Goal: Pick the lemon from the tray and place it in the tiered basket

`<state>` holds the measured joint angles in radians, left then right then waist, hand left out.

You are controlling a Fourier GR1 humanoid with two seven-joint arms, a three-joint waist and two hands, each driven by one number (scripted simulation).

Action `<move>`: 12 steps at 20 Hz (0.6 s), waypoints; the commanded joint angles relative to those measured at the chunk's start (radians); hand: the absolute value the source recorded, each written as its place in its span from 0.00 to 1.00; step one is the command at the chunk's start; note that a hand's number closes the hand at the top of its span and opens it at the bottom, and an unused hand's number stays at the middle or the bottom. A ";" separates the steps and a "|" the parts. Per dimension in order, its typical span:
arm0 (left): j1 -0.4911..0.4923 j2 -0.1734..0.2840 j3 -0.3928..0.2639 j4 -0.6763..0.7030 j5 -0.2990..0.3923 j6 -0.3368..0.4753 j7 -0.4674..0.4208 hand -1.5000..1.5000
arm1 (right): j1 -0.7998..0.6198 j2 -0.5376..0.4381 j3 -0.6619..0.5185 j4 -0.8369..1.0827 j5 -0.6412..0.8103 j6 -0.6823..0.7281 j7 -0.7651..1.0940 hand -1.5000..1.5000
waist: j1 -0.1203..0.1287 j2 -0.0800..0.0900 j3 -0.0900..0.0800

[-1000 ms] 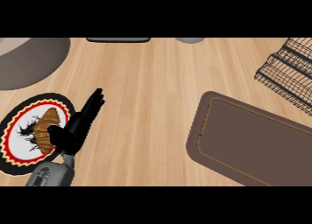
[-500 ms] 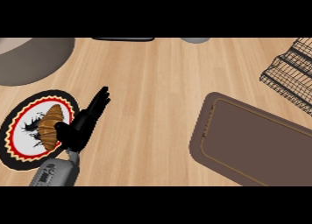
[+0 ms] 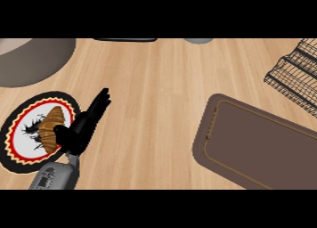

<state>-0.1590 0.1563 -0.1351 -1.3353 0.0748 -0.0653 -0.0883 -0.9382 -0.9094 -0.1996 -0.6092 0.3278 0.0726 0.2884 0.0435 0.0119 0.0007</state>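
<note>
Wooden counter seen from above; brown tray as landmark, lemon not visible on it or anywhere.
Left hand well left of tray, fingers straight, holding nothing; just beside a plate carrying a croissant; black wire tiered basket above tray at counter's right edge; grey round object far upper left of tray.

I see counter w/ pale wood grain, matt. Tray brown, smooth, matt. Basket black wire mesh. Left hand matt black.
</note>
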 commanded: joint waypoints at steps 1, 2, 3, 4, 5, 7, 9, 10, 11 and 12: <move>-0.038 -0.022 -0.011 0.003 -0.020 0.017 0.039 0.50 | -0.106 0.052 0.006 0.133 0.034 -0.028 -0.050 1.00 | -0.002 0.001 0.000; -0.052 -0.015 -0.001 0.015 -0.017 0.008 0.022 0.50 | -0.117 0.042 -0.010 0.179 0.022 -0.005 -0.073 1.00 | 0.002 0.005 0.001; 0.050 -0.035 -0.030 0.001 -0.032 0.015 -0.035 0.50 | -0.100 0.070 -0.013 0.184 0.022 -0.028 -0.072 1.00 | -0.001 0.001 0.000; 0.012 0.014 0.018 0.009 -0.003 -0.022 -0.024 0.50 | -0.146 0.079 -0.018 0.187 0.018 -0.023 -0.068 1.00 | -0.001 0.001 0.000; 0.018 -0.007 0.015 0.064 -0.022 -0.007 -0.073 0.50 | -0.149 0.086 -0.023 0.214 0.025 -0.046 -0.065 1.00 | -0.006 0.002 0.000; -0.019 -0.017 0.018 0.067 -0.022 0.004 -0.044 0.50 | -0.140 0.115 -0.067 0.242 -0.020 -0.053 -0.105 1.00 | -0.008 0.003 0.001; -0.006 -0.036 -0.002 0.023 -0.030 0.021 -0.007 0.50 | -0.200 0.091 -0.083 0.279 -0.032 -0.003 -0.032 1.00 | -0.003 0.002 0.001; 0.008 -0.016 0.014 0.040 -0.012 -0.007 -0.029 0.50 | -0.217 0.117 -0.115 0.286 -0.072 -0.001 0.061 1.00 | -0.005 0.000 0.000; 0.029 -0.016 0.000 0.024 -0.027 -0.005 -0.059 0.50 | -0.193 0.138 -0.146 0.319 -0.102 -0.014 0.099 1.00 | -0.003 0.000 0.000; -0.009 -0.005 0.016 0.014 -0.016 -0.006 -0.013 0.50 | -0.210 0.131 -0.158 0.331 -0.113 -0.007 0.128 1.00 | -0.008 -0.001 0.000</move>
<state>-0.1546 0.1423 -0.1268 -1.3112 0.0561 -0.0652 -0.1150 -1.1169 -0.8027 -0.2961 -0.3454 0.2734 0.0598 0.3188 0.0380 0.0117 0.0007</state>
